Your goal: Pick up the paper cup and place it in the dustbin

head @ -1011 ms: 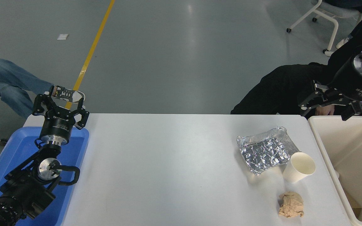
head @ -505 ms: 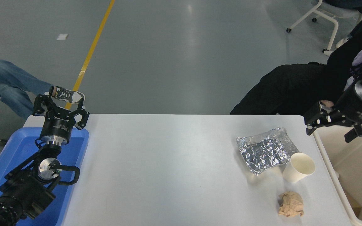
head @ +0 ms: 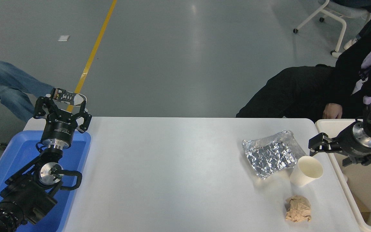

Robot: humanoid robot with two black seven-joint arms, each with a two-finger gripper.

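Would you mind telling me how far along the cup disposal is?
Nothing is done yet: the paper cup stands on the table beside the foil tray. The right end effector hovers just above it, empty. Grasping and dropping it into the dustbin remain.

Dustbin [head: 325,124] cut off at right edge (partly unseen).

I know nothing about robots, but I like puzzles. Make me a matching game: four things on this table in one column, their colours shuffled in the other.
Things:
1. cup
2. foil tray
3. paper ball
4. plastic tray

Colours:
A. blue
B. tan
C. white
D. silver

Pairs: 1-C, 2-D, 3-B, 4-A
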